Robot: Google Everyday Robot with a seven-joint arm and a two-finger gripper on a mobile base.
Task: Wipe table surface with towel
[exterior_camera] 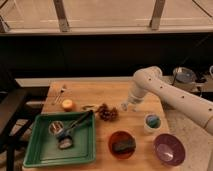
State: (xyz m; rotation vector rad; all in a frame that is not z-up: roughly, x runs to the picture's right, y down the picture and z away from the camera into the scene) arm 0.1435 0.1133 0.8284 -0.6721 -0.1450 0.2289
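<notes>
The left edge of the wooden desk (112,92) is next to a dark structure that is cut off by the frame. A fork (60,93) lies near the rear left corner, and an orange fruit (67,104) sits just in front of it. The green tray (80,152) occupies the front left area. It holds a round metallic item (56,128) and dark-handled utensils (79,121) laid diagonally; their exact types are hard to make out. A thin olive object (89,106) lies behind the tray, beside a dark brown cluster (107,112) that cannot be identified further. At the front centre, a red bowl (111,145) contains a dark block (123,145). The tool (126,105) is positioned low over the desk centre, just right of the brown cluster, at the end of the white arm (170,95) that enters from the right edge. The tool's tip is pale and indistinct: it is closed and clear of the desk, but whether it grips anything cannot be determined. The towel cannot be distinguished anywhere in this view. A white cup (152,123) with blue-green contents stands right of the tool, and a purple bowl (169,148) sits at the front right. A metal pot (183,76) behind the arm is partly hidden.
</notes>
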